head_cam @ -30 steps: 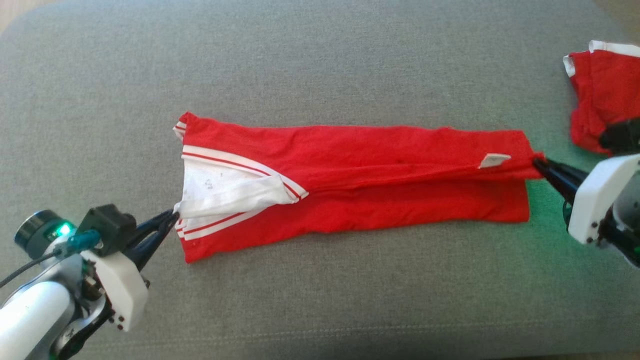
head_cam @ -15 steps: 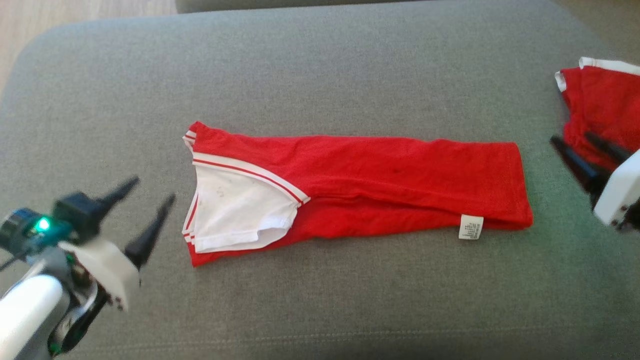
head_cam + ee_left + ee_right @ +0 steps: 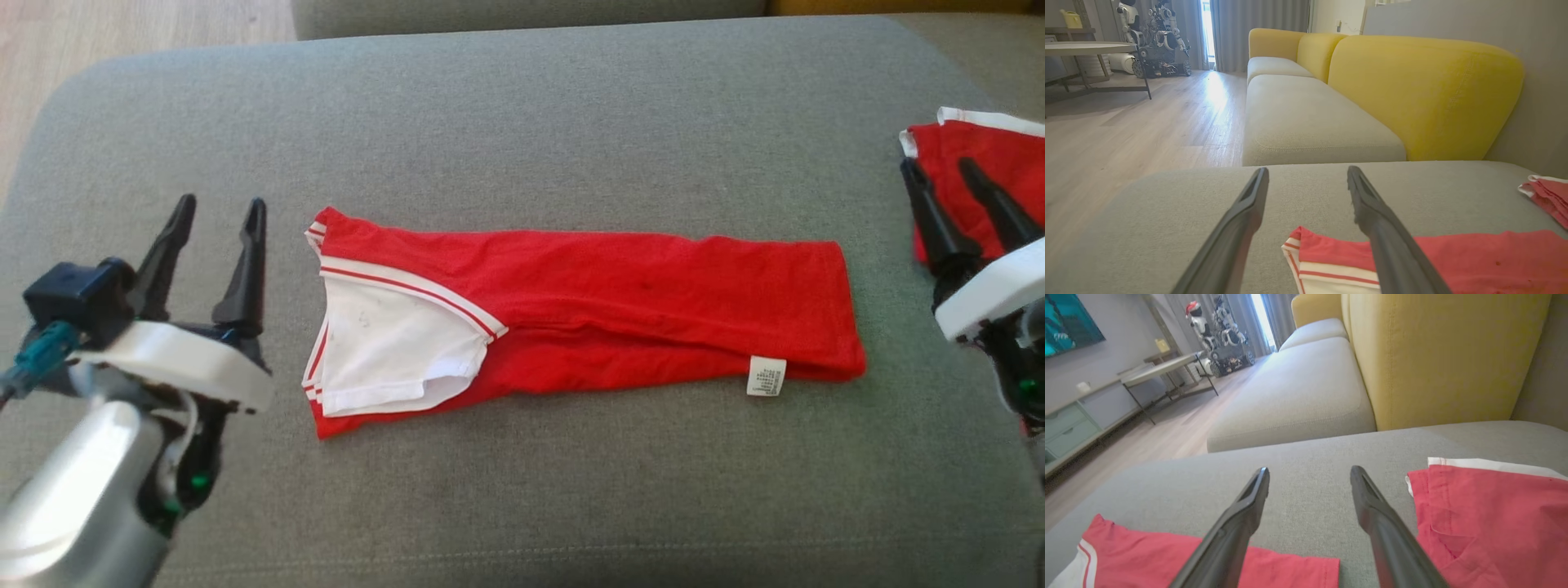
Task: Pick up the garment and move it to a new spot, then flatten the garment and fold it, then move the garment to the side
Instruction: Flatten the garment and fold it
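Observation:
The garment [image 3: 620, 302] is red with white, red-striped trim, folded into a long strip lying flat across the grey cushion [image 3: 522, 122]. Its white inner part faces left and a white label [image 3: 767, 376] shows near its right end. My left gripper [image 3: 219, 206] stands open just left of the garment's left end, holding nothing. My right gripper [image 3: 939, 166] is open to the right of the garment's right end, apart from it. The left wrist view has the garment [image 3: 1474, 261] under and right of the left gripper [image 3: 1307, 170]. The right wrist view has the garment [image 3: 1282, 569] below the right gripper [image 3: 1309, 469].
A second red garment with white trim [image 3: 992, 175] lies at the cushion's right edge, just behind my right fingers [image 3: 1494, 522]. A yellow-backed sofa [image 3: 1425, 90] stands beyond the cushion. Wooden floor [image 3: 122, 33] lies past the far left edge, with a table and another robot [image 3: 1159, 36] farther off.
Both grippers have let go of the garment's ends and opened wide, then drawn back. The garment has settled flat, its label flipped down. The camera has tilted, shifting the whole picture downward.

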You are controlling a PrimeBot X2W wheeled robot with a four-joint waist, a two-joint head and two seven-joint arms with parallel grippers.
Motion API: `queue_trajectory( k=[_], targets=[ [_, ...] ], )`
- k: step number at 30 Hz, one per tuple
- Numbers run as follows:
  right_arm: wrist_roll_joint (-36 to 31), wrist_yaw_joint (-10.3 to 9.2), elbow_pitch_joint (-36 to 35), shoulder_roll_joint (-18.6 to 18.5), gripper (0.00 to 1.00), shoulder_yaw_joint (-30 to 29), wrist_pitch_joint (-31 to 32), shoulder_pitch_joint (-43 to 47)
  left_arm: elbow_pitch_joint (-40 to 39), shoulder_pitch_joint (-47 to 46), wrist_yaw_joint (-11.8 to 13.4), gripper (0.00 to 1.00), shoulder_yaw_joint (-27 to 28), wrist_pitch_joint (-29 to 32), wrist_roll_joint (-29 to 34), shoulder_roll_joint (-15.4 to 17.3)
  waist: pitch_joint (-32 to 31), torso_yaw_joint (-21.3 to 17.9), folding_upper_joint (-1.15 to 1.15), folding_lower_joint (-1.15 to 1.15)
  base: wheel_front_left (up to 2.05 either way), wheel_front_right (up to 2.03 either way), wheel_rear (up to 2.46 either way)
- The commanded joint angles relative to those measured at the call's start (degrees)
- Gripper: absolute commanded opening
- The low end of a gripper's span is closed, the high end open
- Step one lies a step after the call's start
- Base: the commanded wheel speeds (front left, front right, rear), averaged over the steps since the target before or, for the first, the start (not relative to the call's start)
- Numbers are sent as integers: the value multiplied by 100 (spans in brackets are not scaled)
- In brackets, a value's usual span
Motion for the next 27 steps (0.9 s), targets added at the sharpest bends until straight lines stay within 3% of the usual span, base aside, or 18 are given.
queue_trajectory(
  k=[1, 12, 20, 27],
  targets=[
    [-60, -3, -212, -73, 100, -59, -74, -6, -116, -270, 41, 100, 345, -49, 7, 158, -4, -4, 0, 0, 0, 0, 0],
    [-1215, -3, -848, 1060, 100, -985, -279, 667, -17, 41, -32, 100, 1047, -77, 659, -986, -134, -44, 0, 0, 0, 0, 0],
    [-1606, -3, -1250, 1713, 100, -1461, -364, 1163, -29, 584, -345, 100, 1803, -78, 1355, -1864, -167, -117, 0, 0, 0, 0, 0],
    [-1841, -3, -1388, 1971, 100, -1604, -361, 1321, -32, 885, -784, 100, 2294, -78, 1945, -2430, -117, -119, 0, 0, 0, 0, 0]
  ],
)
